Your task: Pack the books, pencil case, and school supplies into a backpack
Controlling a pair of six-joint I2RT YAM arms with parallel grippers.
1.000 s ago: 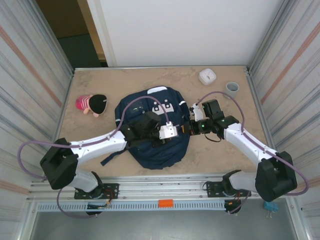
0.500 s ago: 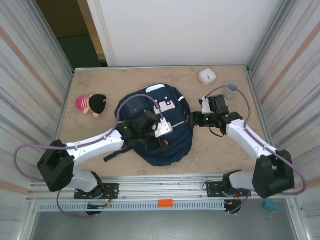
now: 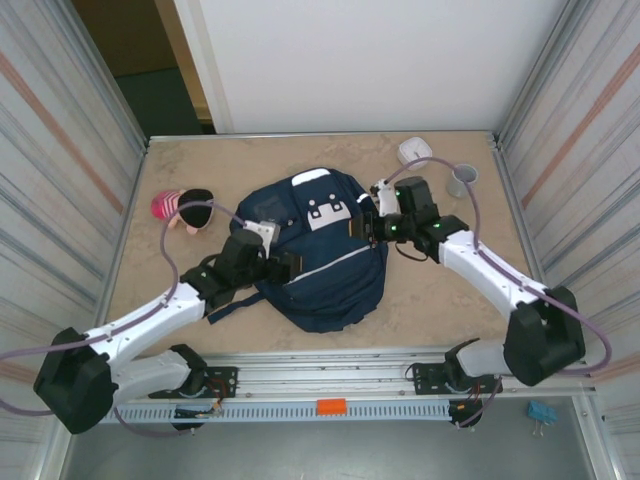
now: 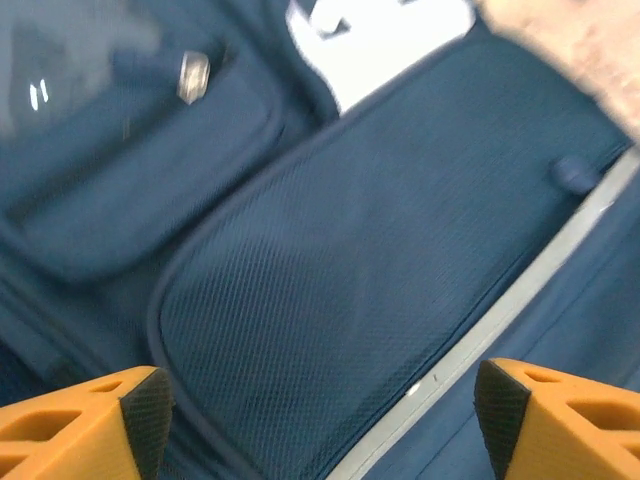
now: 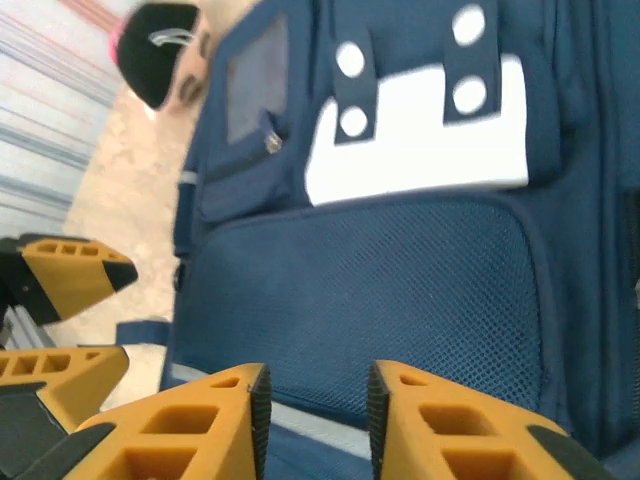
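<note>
Backpack (image 3: pixel 325 270) lies flat in the middle of the table (image 3: pixel 420 310), front up, seen from above. The left hand (image 3: pixel 284 266) sits over its left edge and the right hand (image 3: pixel 362 228) over its upper right edge. A toy (image 3: pixel 183 208) lies left of the backpack. A white device (image 3: pixel 412 152) and a cup (image 3: pixel 462 180) stand at the far right.

Left wrist: the orange fingers (image 4: pixel 90 430) stand wide apart with nothing between them, close over the mesh pocket (image 4: pixel 330 300).

Right wrist: the fingers (image 5: pixel 190 430) leave a narrow gap and hold nothing, over the same pocket below the white patch (image 5: pixel 420 150).
</note>
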